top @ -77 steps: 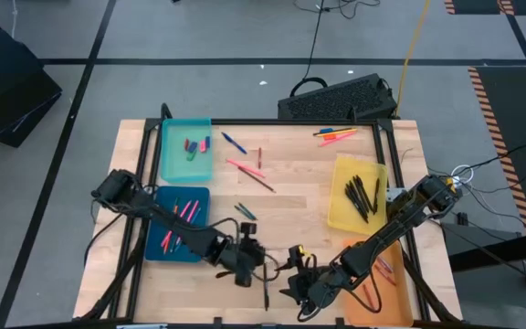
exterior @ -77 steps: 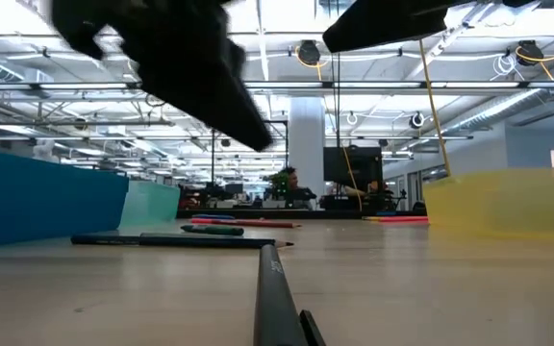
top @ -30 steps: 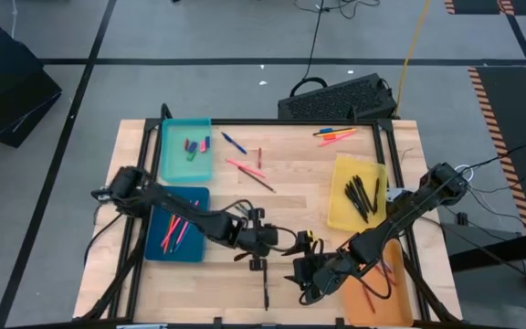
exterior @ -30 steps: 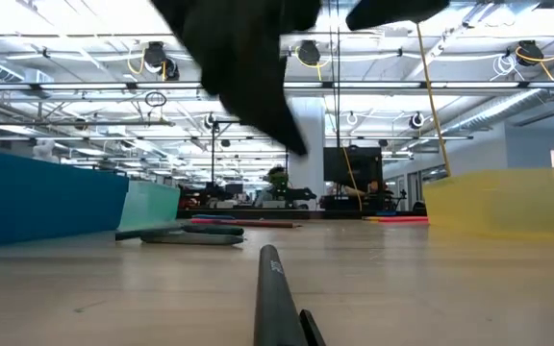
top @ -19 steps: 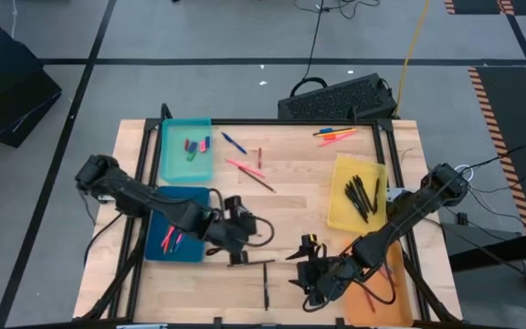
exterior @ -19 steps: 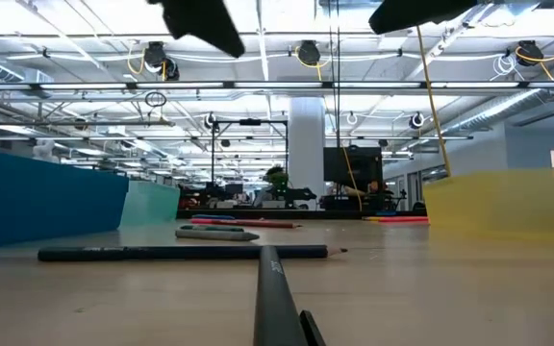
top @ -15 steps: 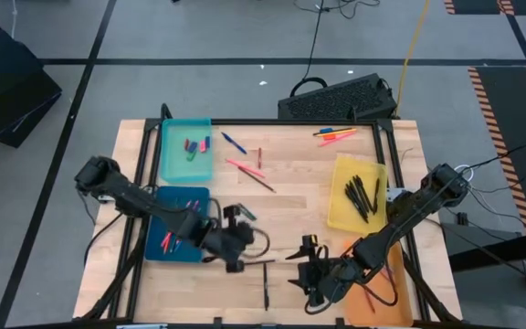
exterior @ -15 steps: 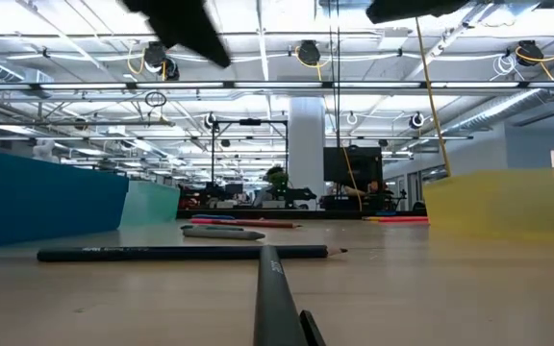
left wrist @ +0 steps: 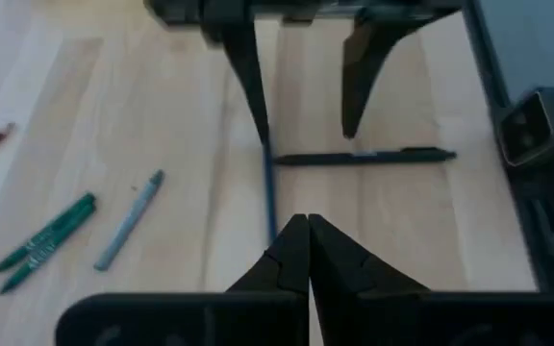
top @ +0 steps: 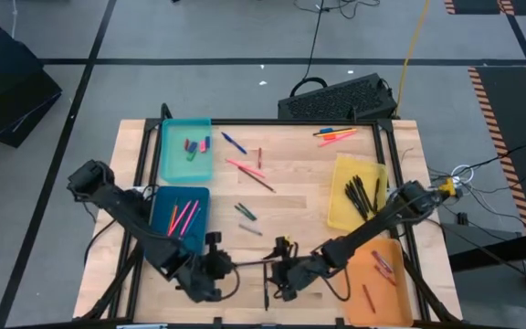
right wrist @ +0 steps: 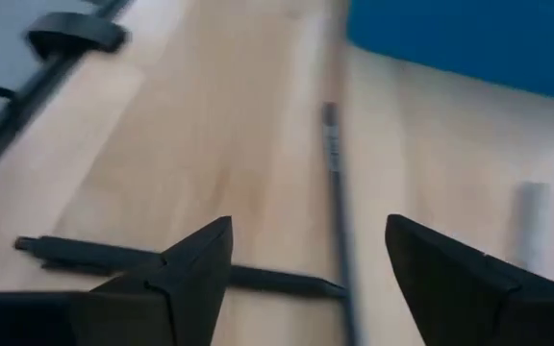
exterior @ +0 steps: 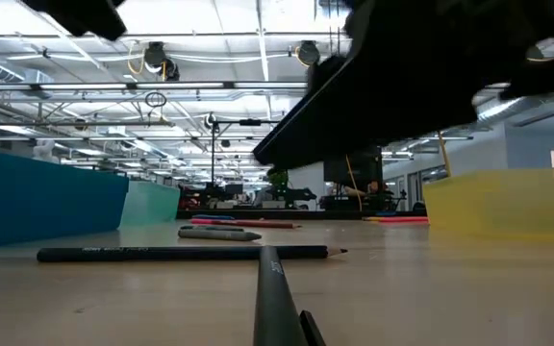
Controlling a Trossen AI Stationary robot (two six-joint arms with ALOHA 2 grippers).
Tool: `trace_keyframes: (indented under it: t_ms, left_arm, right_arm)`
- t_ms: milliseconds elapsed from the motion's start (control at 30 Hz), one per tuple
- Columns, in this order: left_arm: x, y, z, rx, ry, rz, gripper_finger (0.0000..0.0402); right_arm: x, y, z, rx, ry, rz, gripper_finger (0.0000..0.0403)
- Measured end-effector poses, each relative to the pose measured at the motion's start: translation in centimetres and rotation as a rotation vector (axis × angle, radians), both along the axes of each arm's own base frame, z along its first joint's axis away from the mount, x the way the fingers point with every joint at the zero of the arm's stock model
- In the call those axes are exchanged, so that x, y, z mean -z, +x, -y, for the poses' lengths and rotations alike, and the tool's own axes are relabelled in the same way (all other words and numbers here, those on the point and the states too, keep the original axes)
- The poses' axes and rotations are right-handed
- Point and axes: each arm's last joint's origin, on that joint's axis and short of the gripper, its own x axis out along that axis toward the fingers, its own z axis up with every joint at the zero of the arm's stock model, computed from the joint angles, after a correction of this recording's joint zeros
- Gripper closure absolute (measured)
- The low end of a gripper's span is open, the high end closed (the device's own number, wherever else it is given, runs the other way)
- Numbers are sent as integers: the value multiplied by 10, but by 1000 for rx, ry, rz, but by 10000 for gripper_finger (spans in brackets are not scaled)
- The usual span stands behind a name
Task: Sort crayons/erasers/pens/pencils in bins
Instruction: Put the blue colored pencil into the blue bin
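A black pencil (top: 247, 263) lies crosswise on the table near the front edge. A black pen (top: 266, 292) lies at a right angle to it, pointing at the front edge. My left gripper (top: 218, 268) is shut, hovering just off the pencil's left end (left wrist: 273, 223). My right gripper (top: 278, 274) stands open above the pencil's right end (right wrist: 331, 120) and the pen's far end. The teal bin (top: 173, 164) holds erasers (top: 194, 145). Pink sticks lie in the dark blue bin (top: 159, 228), black pens in the yellow bin (top: 341, 210) and red crayons (top: 370, 296) in the orange bin (top: 393, 302).
Loose on the table's middle and far part lie green crayons (top: 245, 211), a grey stick (top: 250, 229), a pink pencil (top: 244, 168), a blue pen (top: 234, 143), and pink and orange sticks (top: 336, 136). A black case (top: 336, 99) sits beyond the far edge.
My left gripper has drawn back from the table's middle toward the left and near edges. The black pencil lies nearer the front edge than a second ago, crosswise by the pen's far end. My right gripper has gone left toward the pencil.
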Motion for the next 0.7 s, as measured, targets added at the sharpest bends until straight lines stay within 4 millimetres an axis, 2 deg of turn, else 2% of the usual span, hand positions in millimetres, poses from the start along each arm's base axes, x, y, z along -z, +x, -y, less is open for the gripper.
trace_keyframes:
  t_ms: [100,200,467,700]
  left_arm:
    - [1,-7,7,7,-8,-5,396]
    - [1,-11,12,13,-15,-2,396]
    - [1,-14,15,3,-14,15,396]
    - [0,-12,12,-17,-12,22,396]
  right_arm:
    - [24,1,8,-12,31,-4,158]
    - [39,-7,16,6,29,-26,182]
    - [57,-27,30,50,111,7,241]
    - [67,-35,48,112,153,-15,306]
